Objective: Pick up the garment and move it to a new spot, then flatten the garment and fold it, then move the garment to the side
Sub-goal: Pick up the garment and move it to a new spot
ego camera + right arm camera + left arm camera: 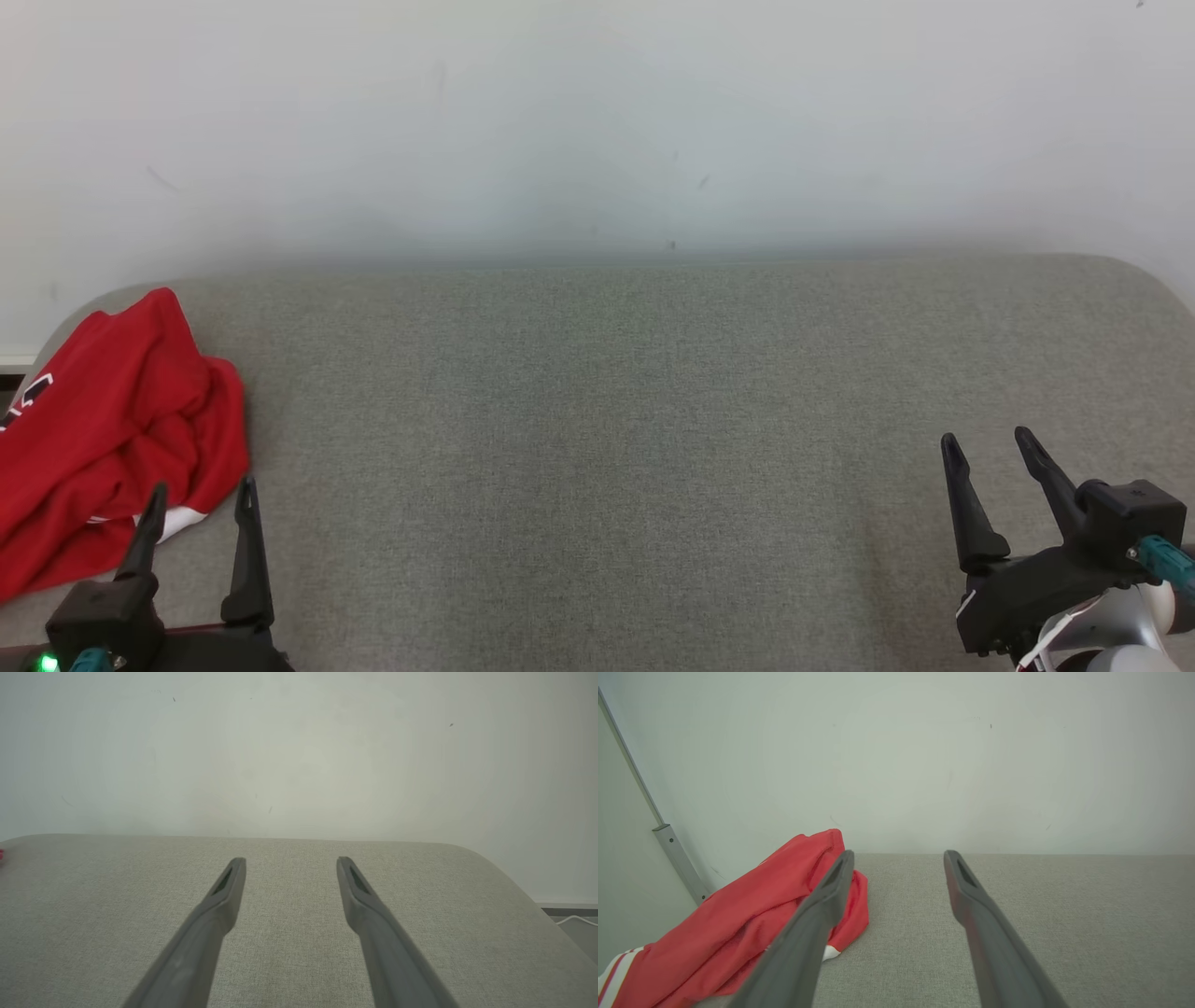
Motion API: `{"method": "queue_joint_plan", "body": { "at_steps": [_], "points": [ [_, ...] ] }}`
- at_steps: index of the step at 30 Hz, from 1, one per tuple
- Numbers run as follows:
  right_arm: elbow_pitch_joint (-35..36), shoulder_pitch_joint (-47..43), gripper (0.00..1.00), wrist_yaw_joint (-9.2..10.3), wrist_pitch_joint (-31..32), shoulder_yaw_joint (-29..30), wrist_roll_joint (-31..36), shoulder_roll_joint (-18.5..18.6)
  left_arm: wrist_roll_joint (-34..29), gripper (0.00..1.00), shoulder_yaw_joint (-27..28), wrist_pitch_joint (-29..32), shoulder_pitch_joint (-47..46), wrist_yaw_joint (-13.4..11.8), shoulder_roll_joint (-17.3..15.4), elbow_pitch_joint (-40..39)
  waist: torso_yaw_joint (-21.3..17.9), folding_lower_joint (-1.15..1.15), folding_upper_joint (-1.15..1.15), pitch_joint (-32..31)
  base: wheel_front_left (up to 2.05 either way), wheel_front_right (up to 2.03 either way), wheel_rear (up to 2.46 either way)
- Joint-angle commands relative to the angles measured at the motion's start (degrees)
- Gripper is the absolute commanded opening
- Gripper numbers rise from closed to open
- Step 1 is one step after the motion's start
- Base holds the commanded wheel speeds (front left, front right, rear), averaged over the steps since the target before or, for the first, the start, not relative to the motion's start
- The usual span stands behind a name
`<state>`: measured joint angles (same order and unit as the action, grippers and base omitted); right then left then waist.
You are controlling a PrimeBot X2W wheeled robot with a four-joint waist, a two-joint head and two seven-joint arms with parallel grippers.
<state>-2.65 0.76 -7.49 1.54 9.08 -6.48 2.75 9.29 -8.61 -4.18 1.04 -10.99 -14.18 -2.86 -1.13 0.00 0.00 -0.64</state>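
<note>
At the lower left of the head view the left gripper (203, 485) rises from the bottom edge. Its two dark fingers are spread wide and hold nothing. The left finger's tip overlaps the near hem of the garment (112, 420), though I cannot tell whether it touches the cloth. At the lower right the right gripper (987, 436) is likewise released, fingers apart and tilted a little toward the upper left.

The garment, red with white trim, lies crumpled in a heap at the left edge of the grey cushioned surface (597, 420), reaching up toward the pale wall (597, 121).

The task looks to be at its start. The jaws probably stand wide so that a fold of cloth can pass between them, and the left arm, nearer the heap, seems best placed to take it. Both arms sit low, fingers pointing up the frame, and the middle of the surface between them is a likely new spot.
</note>
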Motion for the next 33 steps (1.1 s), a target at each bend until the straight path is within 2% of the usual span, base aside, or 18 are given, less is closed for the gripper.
{"method": "queue_joint_plan", "body": {
  "at_steps": [1,11,19,33],
  "points": [
    [-0.01,-0.09,1.0,0.0,0.06,0.13,-0.64,0.02,0.53,1.0,0.0,0.05,0.49,0.27,-0.43,-0.19,0.19,0.0,0.0,-0.05,0.0,0.0,0.0],
    [0.23,-0.27,1.0,0.0,0.61,0.01,-0.59,0.03,1.31,1.0,0.41,2.25,1.33,-0.16,-1.4,-0.47,2.04,0.0,0.0,-0.34,0.0,0.0,0.0],
    [0.33,-1.02,1.0,0.0,0.87,-0.47,-0.87,0.04,1.73,1.0,1.08,1.61,2.0,-1.23,-1.23,-1.12,5.26,0.0,0.0,-0.79,0.0,0.0,0.0],
    [0.77,-2.27,1.0,0.01,1.62,-0.89,-1.14,0.05,2.18,1.0,0.63,1.67,3.1,-1.87,-1.45,-1.76,15.62,0.0,0.0,-1.04,0.0,0.0,0.0]
  ]
}}
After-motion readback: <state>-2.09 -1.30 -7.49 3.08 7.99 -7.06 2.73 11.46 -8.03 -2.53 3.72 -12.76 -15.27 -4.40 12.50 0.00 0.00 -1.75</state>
